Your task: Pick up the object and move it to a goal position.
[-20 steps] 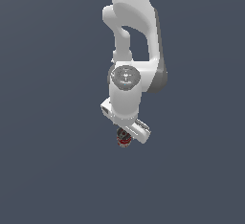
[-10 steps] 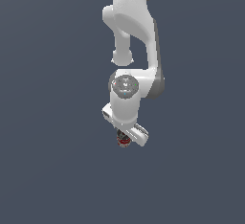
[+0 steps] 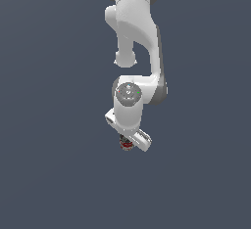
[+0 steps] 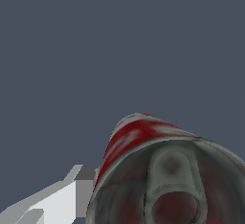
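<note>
White all over, the arm [image 3: 135, 52] hangs down from twelve o'clock in the exterior view and ends a little below the middle of the scene. Under its wrist sits the end effector [image 3: 129, 142], and tucked right against its underside is the can [image 3: 127, 145], a tiny thing showing only a dark top and a sliver of red at about seven o'clock from the white housing. The can is touching the end effector; most of it is hidden behind the white body from here.

The lower right of the wrist view is filled by the can [image 4: 158, 175]: its grey, dished end with a pull-tab shape faces the lens, and a red and white side runs back from it. One white finger [image 4: 52, 204] lies just beside it, at about eight o'clock from the can's end. The end effector looks still open. Everything behind is plain grey-blue, and I cannot tell whether the can rests on the worktop [image 3: 54, 174] or hangs above it.
</note>
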Controlling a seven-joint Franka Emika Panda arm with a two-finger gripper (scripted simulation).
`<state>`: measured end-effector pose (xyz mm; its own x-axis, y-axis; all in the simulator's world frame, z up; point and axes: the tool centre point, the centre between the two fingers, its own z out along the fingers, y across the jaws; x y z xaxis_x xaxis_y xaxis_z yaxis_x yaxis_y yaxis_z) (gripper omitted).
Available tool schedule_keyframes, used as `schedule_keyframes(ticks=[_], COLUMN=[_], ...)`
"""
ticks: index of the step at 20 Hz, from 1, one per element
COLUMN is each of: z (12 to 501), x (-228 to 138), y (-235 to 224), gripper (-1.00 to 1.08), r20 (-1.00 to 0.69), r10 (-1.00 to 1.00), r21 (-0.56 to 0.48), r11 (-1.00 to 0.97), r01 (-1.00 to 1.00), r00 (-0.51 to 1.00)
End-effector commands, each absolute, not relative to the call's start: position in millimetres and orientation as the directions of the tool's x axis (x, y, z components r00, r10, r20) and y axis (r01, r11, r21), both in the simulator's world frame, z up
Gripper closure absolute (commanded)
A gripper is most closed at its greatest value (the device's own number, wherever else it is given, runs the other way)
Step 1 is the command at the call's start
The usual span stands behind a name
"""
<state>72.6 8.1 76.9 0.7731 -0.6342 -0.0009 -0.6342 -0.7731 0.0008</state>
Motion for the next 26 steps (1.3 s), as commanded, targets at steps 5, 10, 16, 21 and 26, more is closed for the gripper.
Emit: schedule_keyframes(ticks=[5, 10, 16, 21, 26], z=[77.4, 77.2, 92.1, 123.4, 170.9], x=[73.1, 72.7, 71.1, 67.9, 63.6], y=[7.9, 8.1, 2.8, -8.5, -25.3], gripper=[1.08, 1.08, 1.08, 1.08, 1.08], r20=[0.0, -0.001, -0.001, -0.001, -0.001], r10=[-0.634, -0.634, -0.634, -0.635, -0.635], r21=[0.0, 0.001, 0.001, 0.0, 0.0], r11=[-0.773, -0.773, -0.773, -0.773, -0.773], r01=[-0.634, -0.634, -0.634, -0.635, -0.635], r00=[0.773, 0.773, 0.773, 0.773, 0.773])
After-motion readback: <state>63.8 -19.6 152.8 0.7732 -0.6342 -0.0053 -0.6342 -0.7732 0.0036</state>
